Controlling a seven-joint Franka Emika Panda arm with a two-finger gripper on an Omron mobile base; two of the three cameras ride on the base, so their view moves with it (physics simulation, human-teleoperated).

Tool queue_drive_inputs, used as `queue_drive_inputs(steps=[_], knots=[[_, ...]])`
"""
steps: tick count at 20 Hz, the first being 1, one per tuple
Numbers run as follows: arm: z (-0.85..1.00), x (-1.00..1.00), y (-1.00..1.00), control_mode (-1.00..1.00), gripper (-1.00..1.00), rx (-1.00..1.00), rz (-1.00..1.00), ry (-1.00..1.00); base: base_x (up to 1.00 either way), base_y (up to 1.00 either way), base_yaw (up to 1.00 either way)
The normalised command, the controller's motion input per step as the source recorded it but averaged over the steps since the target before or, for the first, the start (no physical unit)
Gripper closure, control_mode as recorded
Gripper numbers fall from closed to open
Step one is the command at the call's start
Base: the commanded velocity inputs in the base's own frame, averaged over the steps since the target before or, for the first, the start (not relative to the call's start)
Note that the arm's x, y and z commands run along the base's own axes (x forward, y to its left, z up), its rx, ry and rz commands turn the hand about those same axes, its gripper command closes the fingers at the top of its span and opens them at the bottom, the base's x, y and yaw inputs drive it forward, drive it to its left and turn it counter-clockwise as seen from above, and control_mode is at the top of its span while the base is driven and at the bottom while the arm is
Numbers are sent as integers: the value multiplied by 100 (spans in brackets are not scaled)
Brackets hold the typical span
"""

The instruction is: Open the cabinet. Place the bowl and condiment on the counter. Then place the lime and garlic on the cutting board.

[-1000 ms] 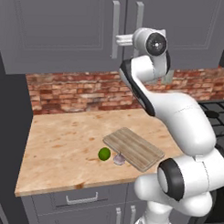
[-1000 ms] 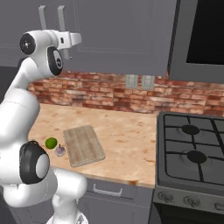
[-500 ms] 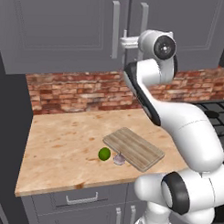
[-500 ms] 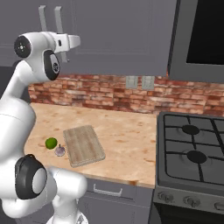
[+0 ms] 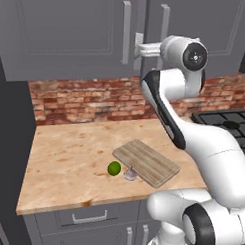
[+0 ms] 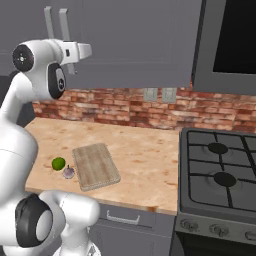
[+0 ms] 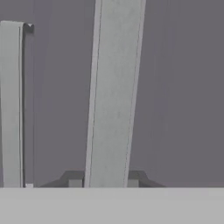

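Clamping a vertical silver bar handle (image 7: 113,96) between its narrowed tips, the end effector (image 7: 103,183) grips the closed grey cabinet (image 5: 68,27), its contents hidden; the arm has drawn back since earlier. Lime (image 5: 114,168) and garlic (image 5: 130,174) lie beside the plank-grained cutting board (image 5: 146,162) on the bench (image 5: 68,157).

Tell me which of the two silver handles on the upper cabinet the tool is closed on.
The tool is closed on the right door's handle, the one nearer the stove. The left door's handle, nearer the counter's open end, is free.
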Motion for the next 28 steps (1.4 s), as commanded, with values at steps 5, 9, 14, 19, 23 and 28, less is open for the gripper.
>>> queue_drive_inputs(steps=[5,9,14,19,23,28], knots=[[0,-38,-25,-100,100,0,8,5,0,0,0],[0,-37,-33,-100,100,0,12,8,0,0,0],[-2,-42,-37,-100,100,1,13,7,0,0,0],[-13,-43,-43,-100,100,3,12,3,0,0,0],[-13,-41,-44,-100,100,2,11,2,0,0,0],[-17,-33,-42,-100,100,0,8,0,0,0,0]])
